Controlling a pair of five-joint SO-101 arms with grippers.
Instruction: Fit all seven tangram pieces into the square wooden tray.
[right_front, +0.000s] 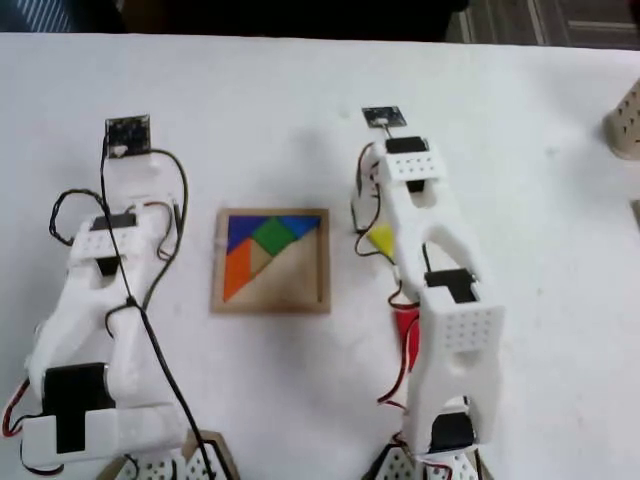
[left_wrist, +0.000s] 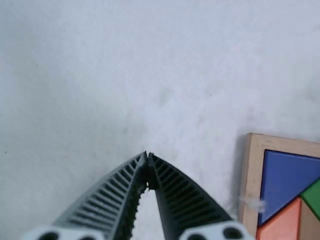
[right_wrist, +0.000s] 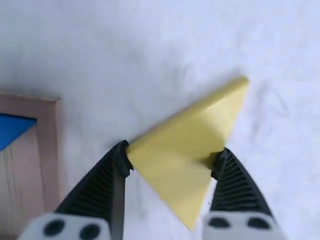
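Note:
The square wooden tray (right_front: 218, 262) lies between the two arms and holds blue (right_front: 262, 227), green (right_front: 273, 238) and orange (right_front: 237, 272) pieces in its far-left part. My right gripper (right_wrist: 172, 150) is shut on a yellow triangle (right_wrist: 190, 140), which peeks out from under the right arm (right_front: 381, 239) just right of the tray (right_wrist: 50, 150). A red piece (right_front: 405, 328) lies on the table under that arm, nearer its base. My left gripper (left_wrist: 147, 156) is shut on nothing over bare white table, left of the tray (left_wrist: 252, 170).
A tan perforated object (right_front: 625, 122) stands at the far right edge of the table. Loose black and red cables run along both arms. The tray's near and right part (right_front: 295, 280) shows bare wood.

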